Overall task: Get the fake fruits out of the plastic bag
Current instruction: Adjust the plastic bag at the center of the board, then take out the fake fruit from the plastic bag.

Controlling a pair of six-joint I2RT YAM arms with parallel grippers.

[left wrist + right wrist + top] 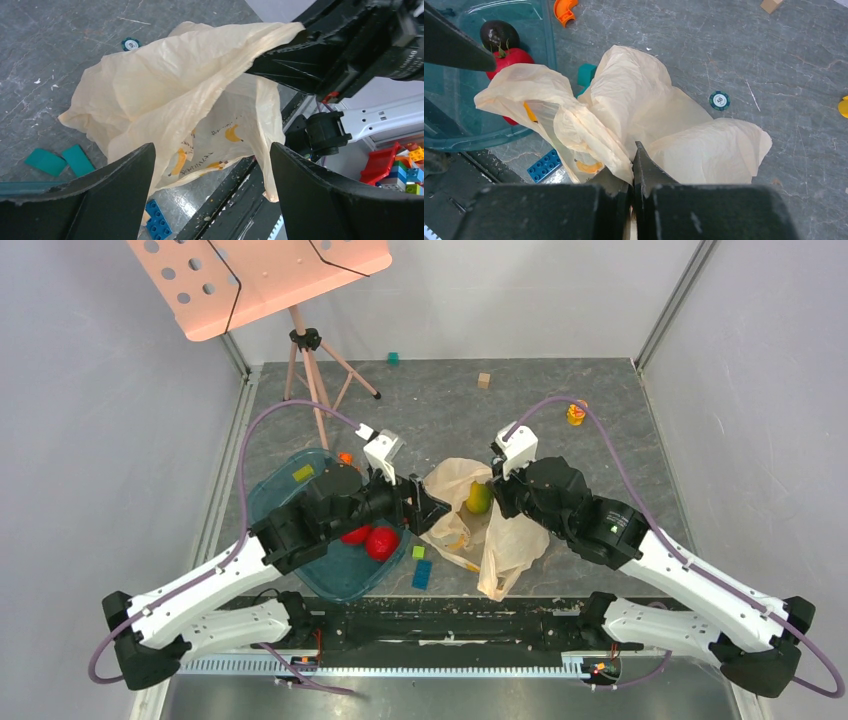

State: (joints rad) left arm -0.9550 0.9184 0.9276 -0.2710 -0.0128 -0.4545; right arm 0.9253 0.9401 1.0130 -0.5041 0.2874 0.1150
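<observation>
Right fingers [651, 175] pinch shut on the one plastic bag [649, 110]; left fingers [120, 180] gape open, facing it. Two red fruits [382, 543] lie in the teal tray [340, 582] behind the left fingers, and one yellow-green fruit [478, 498] sits between both pairs.

You get one text that reads in full. The plastic bag [200, 80], just beyond the left gripper [212, 155], carries yellow banana pictures and rows of small dark lettering, too fine to make out. The teal chip [719, 100], ahead and right of the right gripper [633, 172], bears a white centre mark, which reads "50".
</observation>
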